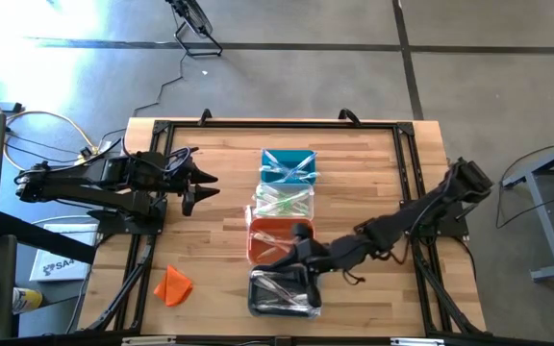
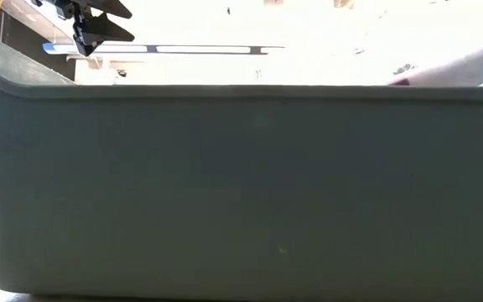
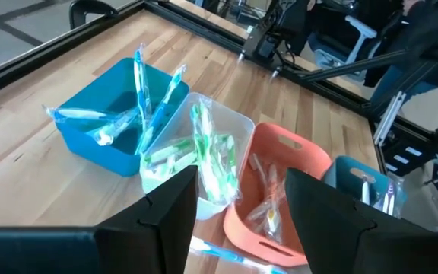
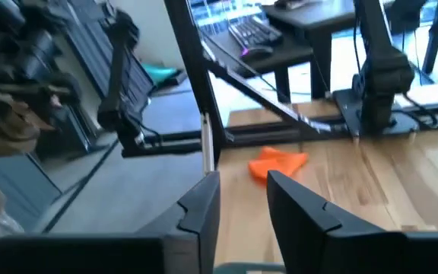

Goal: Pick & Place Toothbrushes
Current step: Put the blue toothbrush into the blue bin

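Landmark: grey bin (image 1: 254, 306), the end bin of a row of four on the table.

- Right gripper (image 1: 301, 261) hangs over the grey bin's rim, on the side that meets the orange bin (image 1: 256, 252). In its wrist view the jaws stand apart with wood showing through the gap and nothing clearly between them. A thin pale strip sits just off one fingertip (image 4: 204, 190). Cannot tell whether it is a brush or part of the frame behind.
- Toothbrushes (image 1: 279, 288) lie in the grey bin, just under and beside the right gripper. Their long axis runs along the bin's longer side, crosswise to the row. More are in the orange bin, the clear bin (image 3: 238, 125) beyond it, and the teal bin (image 3: 90, 141) farthest from the grey one.
- Left gripper (image 1: 200, 187) is well apart from the grey bin, off to the side of the clear bin, with jaws about half open and nothing in them.

Judgement: the right arm is much the nearer. It is leaving the grey bin, with no pick below it; for a pick there, the jaws should close across the brushes' long axis, not along it.
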Robot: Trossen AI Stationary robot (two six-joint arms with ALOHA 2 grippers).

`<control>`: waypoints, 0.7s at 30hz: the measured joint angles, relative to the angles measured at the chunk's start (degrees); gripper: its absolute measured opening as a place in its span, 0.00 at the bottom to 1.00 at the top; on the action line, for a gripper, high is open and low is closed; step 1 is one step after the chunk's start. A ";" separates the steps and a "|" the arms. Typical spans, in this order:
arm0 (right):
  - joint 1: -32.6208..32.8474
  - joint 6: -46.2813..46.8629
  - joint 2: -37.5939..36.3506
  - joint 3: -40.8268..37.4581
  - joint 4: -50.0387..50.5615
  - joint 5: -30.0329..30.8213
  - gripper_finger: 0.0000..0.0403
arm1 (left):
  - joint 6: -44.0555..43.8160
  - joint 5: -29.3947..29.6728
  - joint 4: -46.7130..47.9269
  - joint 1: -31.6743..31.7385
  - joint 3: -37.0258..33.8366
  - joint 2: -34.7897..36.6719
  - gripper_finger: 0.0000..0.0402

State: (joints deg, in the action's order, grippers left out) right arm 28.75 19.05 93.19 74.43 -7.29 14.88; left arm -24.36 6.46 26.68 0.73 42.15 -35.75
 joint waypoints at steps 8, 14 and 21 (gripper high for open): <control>-0.05 -2.87 -4.51 0.00 -1.64 0.15 0.18 | -2.44 0.00 0.04 0.00 0.00 0.00 0.49; 0.00 -4.05 -7.39 0.00 -2.49 0.15 0.13 | -3.39 -0.01 0.02 0.00 0.00 0.00 0.49; 0.00 -4.35 -10.59 0.00 -1.49 0.15 0.07 | -3.39 -0.01 0.03 0.00 0.00 0.00 0.49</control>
State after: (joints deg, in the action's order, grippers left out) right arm 28.75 14.70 82.60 74.43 -8.79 15.03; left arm -27.75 6.45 26.71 0.73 42.15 -35.75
